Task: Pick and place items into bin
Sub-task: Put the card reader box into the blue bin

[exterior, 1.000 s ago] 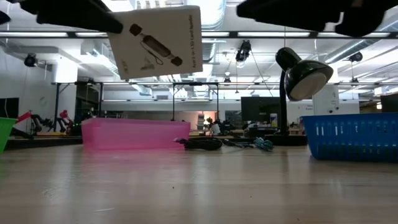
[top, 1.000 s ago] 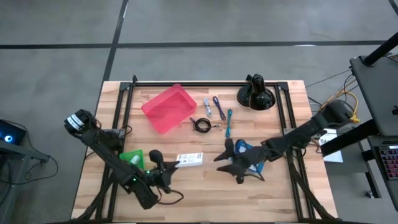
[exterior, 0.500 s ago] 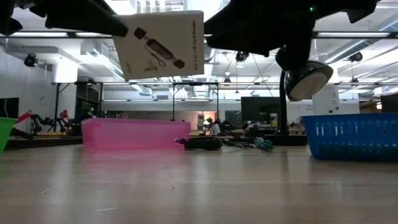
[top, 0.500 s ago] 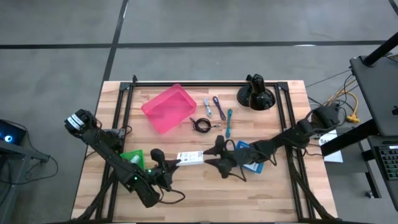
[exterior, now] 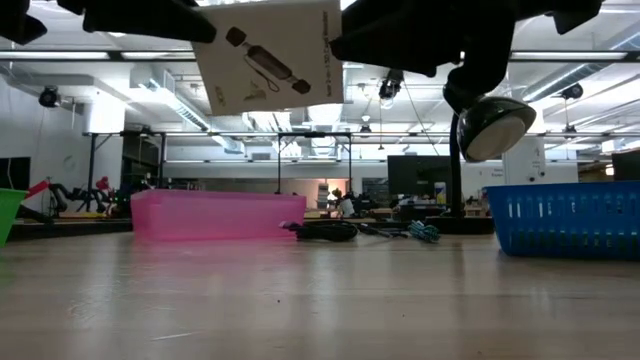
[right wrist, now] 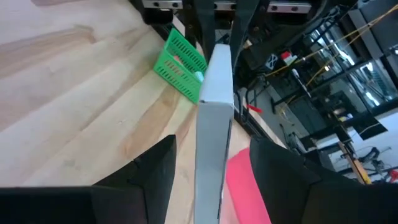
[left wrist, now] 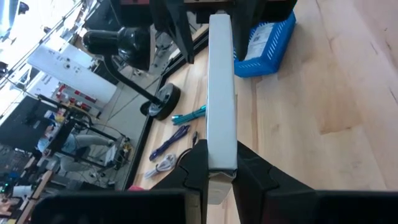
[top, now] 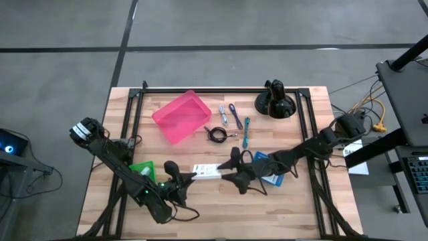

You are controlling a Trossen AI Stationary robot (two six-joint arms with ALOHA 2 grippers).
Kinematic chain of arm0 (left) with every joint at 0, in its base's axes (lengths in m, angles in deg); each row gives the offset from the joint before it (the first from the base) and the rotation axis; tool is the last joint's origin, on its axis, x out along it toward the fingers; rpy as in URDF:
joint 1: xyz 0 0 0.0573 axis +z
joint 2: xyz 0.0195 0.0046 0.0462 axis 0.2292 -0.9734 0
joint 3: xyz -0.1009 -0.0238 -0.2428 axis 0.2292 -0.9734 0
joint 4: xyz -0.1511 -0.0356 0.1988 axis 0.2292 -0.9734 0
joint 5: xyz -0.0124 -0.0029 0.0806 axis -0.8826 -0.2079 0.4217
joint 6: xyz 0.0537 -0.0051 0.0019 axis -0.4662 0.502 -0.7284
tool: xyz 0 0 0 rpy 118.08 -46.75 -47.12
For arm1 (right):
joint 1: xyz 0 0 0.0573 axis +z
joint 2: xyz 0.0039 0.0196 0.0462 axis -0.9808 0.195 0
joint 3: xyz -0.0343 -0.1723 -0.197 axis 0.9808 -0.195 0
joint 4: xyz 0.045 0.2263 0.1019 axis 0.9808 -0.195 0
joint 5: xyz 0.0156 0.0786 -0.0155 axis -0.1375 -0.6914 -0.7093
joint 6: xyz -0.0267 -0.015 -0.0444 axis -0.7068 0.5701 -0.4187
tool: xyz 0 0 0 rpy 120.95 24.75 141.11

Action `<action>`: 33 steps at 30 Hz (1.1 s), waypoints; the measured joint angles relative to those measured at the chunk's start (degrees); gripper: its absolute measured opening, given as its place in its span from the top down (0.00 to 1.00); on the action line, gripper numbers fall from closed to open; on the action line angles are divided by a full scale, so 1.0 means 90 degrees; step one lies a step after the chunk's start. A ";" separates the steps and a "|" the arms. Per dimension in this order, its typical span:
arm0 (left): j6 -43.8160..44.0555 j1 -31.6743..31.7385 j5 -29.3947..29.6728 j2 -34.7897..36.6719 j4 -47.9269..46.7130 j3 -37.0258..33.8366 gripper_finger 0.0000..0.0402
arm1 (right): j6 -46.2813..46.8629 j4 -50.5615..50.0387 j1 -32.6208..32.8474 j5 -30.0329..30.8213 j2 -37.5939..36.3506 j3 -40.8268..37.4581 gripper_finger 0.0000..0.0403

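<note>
A flat white box [top: 206, 172] printed with a drawing hangs in the air over the table's middle, set on edge with its broad face [exterior: 270, 55] toward the near side. My left gripper [top: 190, 176] is shut on its left end. My right gripper [top: 229, 170] is open; its two fingers stand wide on either side of the box's right end [right wrist: 211, 93], apart from it. A black coiled cable [top: 216, 134] and purple [top: 235, 112] and teal [top: 246, 130] sticks lie on the table farther back. My left gripper pinches the box's left end [left wrist: 221, 163] between its two fingers [left wrist: 196, 163], one on each broad face. The fingers come nearly level from the table's left and lie along the box. The box is lifted clear of the table, on edge and slightly tilted.
A pink bin [top: 180, 115] stands at the back left, a green bin [top: 142, 169] beside my left arm, and a blue bin [top: 271, 169] under my right arm. A black domed mount [top: 275, 102] sits at the far edge. Bare wood lies along the near side.
My right gripper has moved toward the table's left, up to the box, and its open fingers now flank the box's right end. The box has kept its tilt in my left gripper's hold, shifting slightly to the right while staying lifted.
</note>
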 joint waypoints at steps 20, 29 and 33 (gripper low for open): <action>-0.0664 0.0210 -0.0027 0.0000 0.0448 0.0004 0.93 | -0.0024 0.0159 -0.0039 -0.0031 -0.0032 -0.0007 0.73; -0.0624 0.0210 -0.0217 0.0000 0.0433 -0.0002 0.93 | -0.0165 0.0116 -0.0034 -0.0038 -0.0032 -0.0010 0.90; -0.0569 0.0212 -0.0298 0.0000 0.0439 -0.0005 0.84 | -0.0378 0.0098 -0.0027 0.0046 -0.0032 -0.0010 0.90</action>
